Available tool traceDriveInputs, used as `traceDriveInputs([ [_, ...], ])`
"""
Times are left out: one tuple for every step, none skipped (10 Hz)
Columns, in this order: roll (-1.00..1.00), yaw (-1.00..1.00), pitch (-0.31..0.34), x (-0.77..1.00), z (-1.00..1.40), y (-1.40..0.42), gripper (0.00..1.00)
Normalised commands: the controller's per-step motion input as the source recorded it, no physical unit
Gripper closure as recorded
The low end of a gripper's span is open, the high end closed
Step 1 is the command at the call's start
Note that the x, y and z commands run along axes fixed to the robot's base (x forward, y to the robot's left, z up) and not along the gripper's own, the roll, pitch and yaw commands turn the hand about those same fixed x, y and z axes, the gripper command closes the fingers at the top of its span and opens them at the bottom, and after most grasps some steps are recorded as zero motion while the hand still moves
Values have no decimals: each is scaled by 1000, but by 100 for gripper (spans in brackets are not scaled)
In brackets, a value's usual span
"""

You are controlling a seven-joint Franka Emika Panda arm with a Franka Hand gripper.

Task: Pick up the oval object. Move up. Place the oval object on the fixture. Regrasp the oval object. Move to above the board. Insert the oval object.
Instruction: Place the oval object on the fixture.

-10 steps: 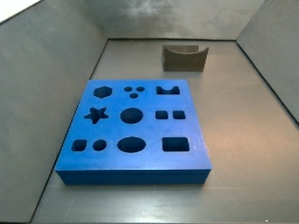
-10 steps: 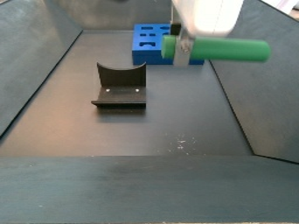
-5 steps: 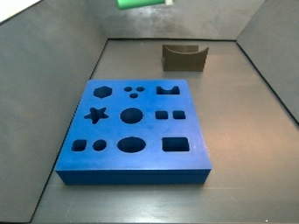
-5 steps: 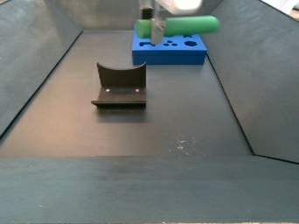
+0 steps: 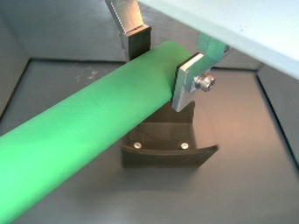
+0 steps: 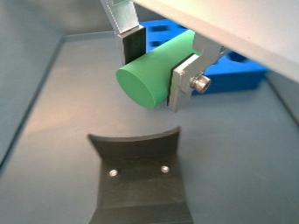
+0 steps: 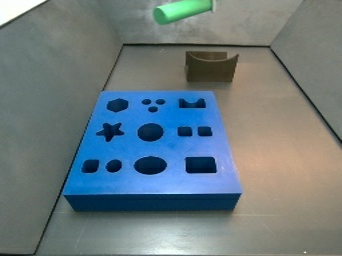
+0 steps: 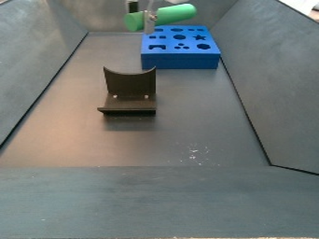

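Observation:
My gripper is shut on the oval object, a bright green smooth rod, held crosswise between the silver fingers in both wrist views. The rod hangs high in the air in both side views. The fixture, a small dark notched block, stands on the floor below the rod and is empty; it shows in the other views too. The blue board with cut-out holes lies flat on the floor.
Grey walls slope up around the dark floor on all sides. In a side view, only a small part of the gripper shows beside the rod.
The gripper has carried the green rod away from the near side camera, toward the board end of the bin. It has come into the other side view at the top.

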Motion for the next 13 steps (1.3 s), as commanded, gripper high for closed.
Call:
traceDriveInputs([
  [59,1000,108,443,-12,-45,100],
  [67,1000,127,306,-5,-34,100],
  [71,1000,139,243,-4,-28,100],
  [81,1000,165,125,-2,-21,100],
  [-699,1000,203,31,100,836,100],
  [-837,1000,245,14,94,777,100],
  [-942,1000,292,16,70,601,100],
  [-1000,970,353,30,42,418,100],
  [-1000,859,410,52,14,228,100],
  [-1000,749,492,74,-3,112,100],
  [-794,477,524,78,2,79,100],
  [-547,203,502,89,0,57,100],
  [-422,107,474,94,-9,50,100],
])
